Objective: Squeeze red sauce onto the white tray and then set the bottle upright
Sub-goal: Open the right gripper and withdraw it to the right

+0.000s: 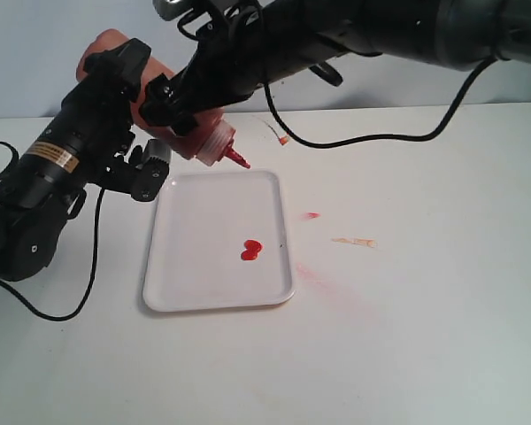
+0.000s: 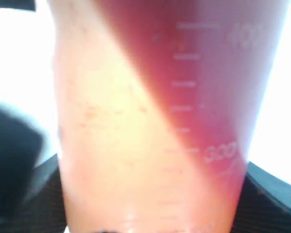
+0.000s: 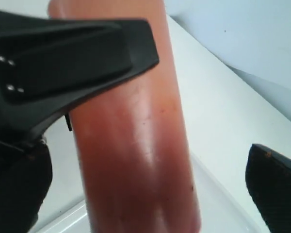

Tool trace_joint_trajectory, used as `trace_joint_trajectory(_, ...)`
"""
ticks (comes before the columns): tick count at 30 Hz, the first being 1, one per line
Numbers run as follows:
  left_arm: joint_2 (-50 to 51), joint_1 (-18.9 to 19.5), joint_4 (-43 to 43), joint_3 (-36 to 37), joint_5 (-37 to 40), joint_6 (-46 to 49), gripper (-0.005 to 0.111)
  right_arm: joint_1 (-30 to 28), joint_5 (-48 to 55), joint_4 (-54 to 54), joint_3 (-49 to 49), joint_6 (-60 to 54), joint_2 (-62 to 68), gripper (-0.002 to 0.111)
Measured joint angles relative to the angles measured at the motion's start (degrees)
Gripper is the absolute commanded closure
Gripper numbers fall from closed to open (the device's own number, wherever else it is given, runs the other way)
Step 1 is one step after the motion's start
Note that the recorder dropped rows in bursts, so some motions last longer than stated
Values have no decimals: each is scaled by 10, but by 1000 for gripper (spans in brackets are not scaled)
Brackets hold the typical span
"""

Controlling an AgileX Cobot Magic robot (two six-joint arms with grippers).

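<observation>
So over on the left, the left gripper (image 1: 133,115) has its jaws clamped on the fat base end of the bottle (image 1: 217,142), holding it up off the table (image 1: 425,336) and tipped way over. The left wrist view is pretty much all bottle (image 2: 150,121), orange-red with darker sauce pooled along one side, and black fingers (image 2: 276,191) hug it at both edges. Moving right, the right gripper (image 1: 173,111) reaches across the middle to the same bottle, but its jaws are spread wide. In the right wrist view one finger (image 3: 77,53) of the left gripper lies over the bottle (image 3: 136,145) and the right gripper's own fingers sit clear of it on either side. The red nozzle (image 1: 237,158) points down and to the right, just above the far edge of the white tray (image 1: 203,283). Two small joined blobs of red sauce (image 1: 250,250) sit on the tray, a bit right of its middle. Further right the table has a small red smear (image 1: 311,215) and a pale streak (image 1: 354,241).
</observation>
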Motion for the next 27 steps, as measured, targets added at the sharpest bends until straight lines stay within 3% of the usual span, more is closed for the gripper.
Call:
trace_joint_trajectory(4, 0, 0, -10, 15, -2, 0, 107, 0, 23, -81, 0, 56, -36, 17)
trace_joint_trajectory(8, 0, 0, -23, 26, -6, -19, 107, 0, 63, -176, 0, 123, -72, 41)
trace_joint_trajectory(13, 0, 0, -61, 42, -10, -65, 107, -16, 109, -210, 1, 153, -123, 75)
trace_joint_trajectory(17, 0, 0, -89, 54, -11, -119, 107, -53, 70, -172, 51, 166, -171, 106)
trace_joint_trajectory(27, 0, -1, -133, 69, -12, -338, 107, -173, -297, -88, 395, 166, -279, 108)
